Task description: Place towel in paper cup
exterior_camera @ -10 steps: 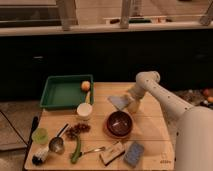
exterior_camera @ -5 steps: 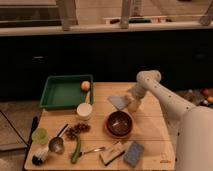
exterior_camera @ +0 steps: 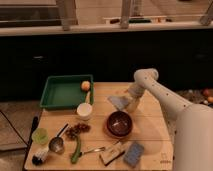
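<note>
The towel (exterior_camera: 118, 102) is a flat grey-blue cloth lying on the wooden table (exterior_camera: 155, 125) just beyond the brown bowl (exterior_camera: 119, 123). My gripper (exterior_camera: 131, 101) is at the towel's right edge, at the end of the white arm that reaches in from the right. The paper cup (exterior_camera: 84, 111) is a short white cup standing left of the bowl, in front of the green tray (exterior_camera: 64, 92), well apart from the gripper.
An orange fruit (exterior_camera: 86, 85) lies in the tray's far right corner. A pale green cup (exterior_camera: 39, 136), a metal scoop (exterior_camera: 56, 144), dark grapes (exterior_camera: 77, 131), a green vegetable (exterior_camera: 76, 150), a fork, a tan block and a blue-grey block (exterior_camera: 133, 153) lie along the table's front.
</note>
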